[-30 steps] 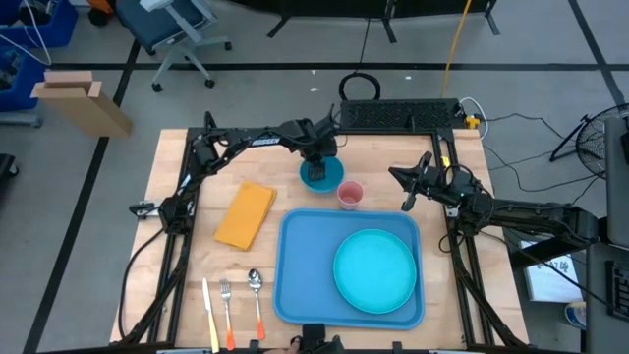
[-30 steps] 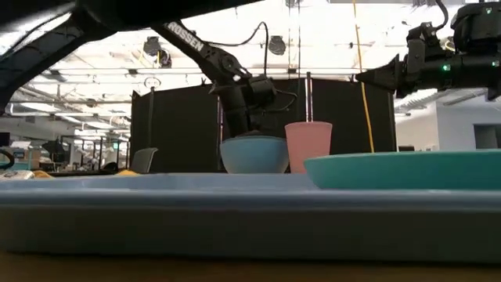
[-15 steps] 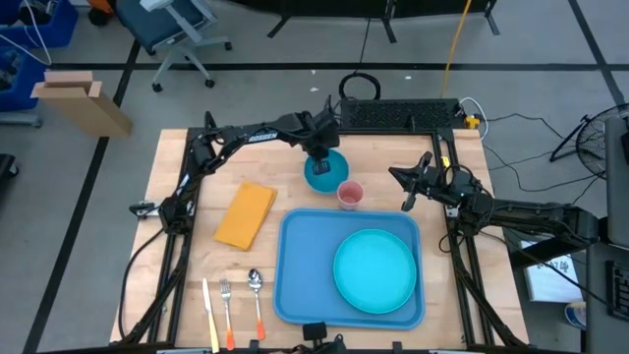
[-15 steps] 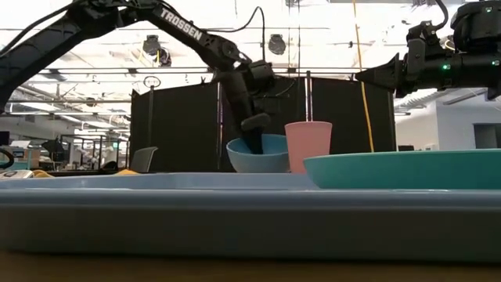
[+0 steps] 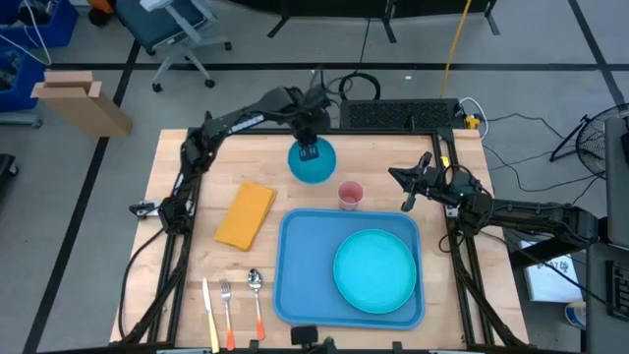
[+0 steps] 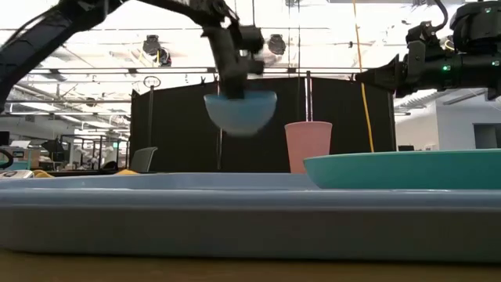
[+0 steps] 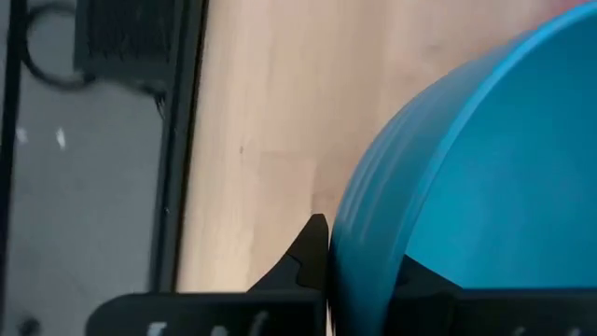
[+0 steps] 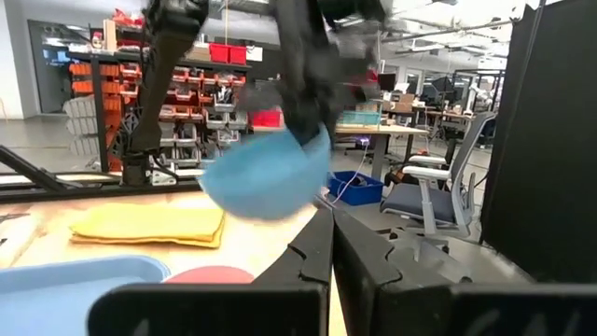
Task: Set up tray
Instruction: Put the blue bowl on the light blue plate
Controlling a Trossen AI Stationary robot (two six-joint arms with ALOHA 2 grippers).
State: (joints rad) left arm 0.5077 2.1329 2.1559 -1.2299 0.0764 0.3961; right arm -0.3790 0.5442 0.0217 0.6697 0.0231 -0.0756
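Observation:
My left gripper is shut on a blue bowl, held in the air over the table's far middle; the low view shows the bowl well above the tabletop. The light-blue tray lies near the front edge with a round turquoise plate on its right half. A pink cup stands upright on the wood just beyond the tray. My right gripper is shut on nothing, raised over the table's right side. My left gripper pinches the bowl's rim, one finger outside the wall and the other inside the hollow. The fingers come from above, pointing down. The bowl hangs below them, mouth up, lifted clear of the table.
A folded yellow napkin lies left of the tray. A knife, fork and spoon lie side by side at the front left. Bare wood shows between the napkin and the bowl. A keyboard sits beyond the far edge.
My left gripper has taken hold of the bowl's rim and gone up, drifting slightly toward the far-left. The bowl first tipped on the table beside the pink cup, then rose clear of it.

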